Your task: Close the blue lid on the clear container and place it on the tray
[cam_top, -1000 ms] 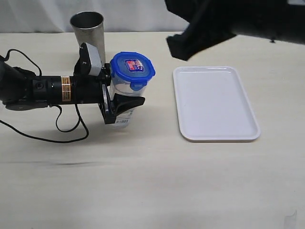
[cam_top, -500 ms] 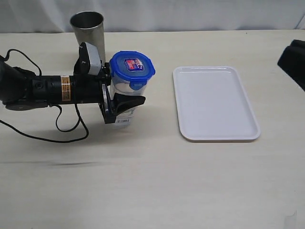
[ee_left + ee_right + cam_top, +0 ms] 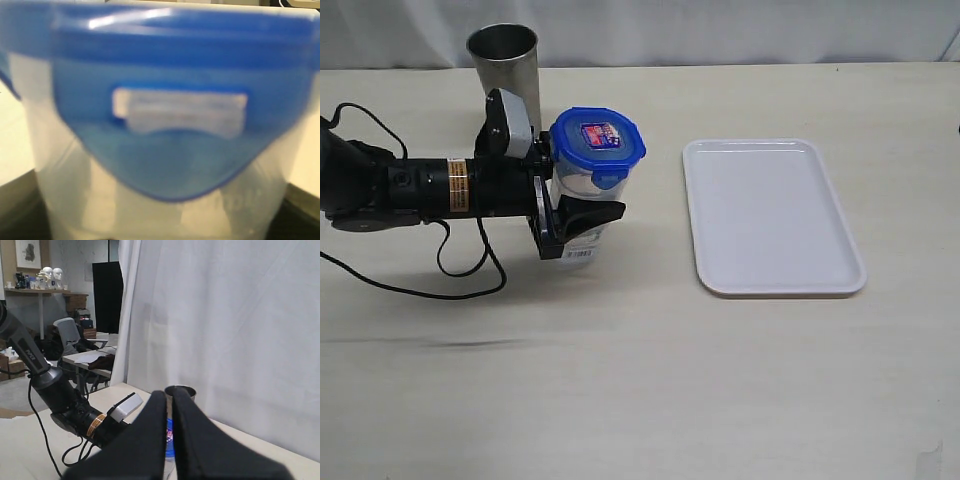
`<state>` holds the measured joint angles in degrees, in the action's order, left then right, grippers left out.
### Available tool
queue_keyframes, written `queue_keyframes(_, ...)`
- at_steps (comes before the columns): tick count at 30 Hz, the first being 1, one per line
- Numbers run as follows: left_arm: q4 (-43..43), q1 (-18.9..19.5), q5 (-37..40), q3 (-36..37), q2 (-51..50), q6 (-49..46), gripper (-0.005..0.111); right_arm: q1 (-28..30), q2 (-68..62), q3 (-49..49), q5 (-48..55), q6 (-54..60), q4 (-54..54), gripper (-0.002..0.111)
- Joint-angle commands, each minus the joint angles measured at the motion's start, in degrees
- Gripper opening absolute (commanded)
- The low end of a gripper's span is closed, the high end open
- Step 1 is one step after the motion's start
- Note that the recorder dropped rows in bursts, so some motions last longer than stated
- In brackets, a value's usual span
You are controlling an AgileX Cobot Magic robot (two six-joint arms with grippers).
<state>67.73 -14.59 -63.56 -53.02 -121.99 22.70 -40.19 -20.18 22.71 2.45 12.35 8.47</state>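
Clear container (image 3: 575,185), blue lid (image 3: 598,140) on top.
Held between left fingers (image 3: 590,213), ready for the tray (image 3: 780,290); right fingers (image 3: 145,440) pressed together, empty.

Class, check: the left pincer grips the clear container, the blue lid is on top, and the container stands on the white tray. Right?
Wrong: the exterior view shows the clear container standing on the table, left of the tray. The left pincer grips it, blue lid on top.
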Motion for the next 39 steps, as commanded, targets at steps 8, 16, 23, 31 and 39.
queue_keyframes(8,-0.8,-0.1,-4.5,-0.5,0.3,0.0,0.000,0.1,0.3,-1.2,-1.1,0.3,0.2,0.004)
queue_keyframes(16,-0.8,-0.1,-5.0,-0.5,0.3,0.0,0.000,9.4,4.3,-8.9,-1.9,0.3,-0.4,0.004)
queue_keyframes(23,-1.0,-0.1,-5.0,-0.5,0.3,0.0,0.000,21.5,13.5,-13.9,-1.9,0.3,-5.1,0.004)
queue_keyframes(31,-0.8,-0.1,-5.0,-0.5,0.3,0.0,0.000,34.0,20.2,-15.9,-1.7,0.3,-5.1,0.004)
queue_keyframes(39,-0.8,-0.1,-5.0,-0.5,0.3,0.0,0.000,43.8,20.2,-20.8,-1.0,0.2,-5.1,0.004)
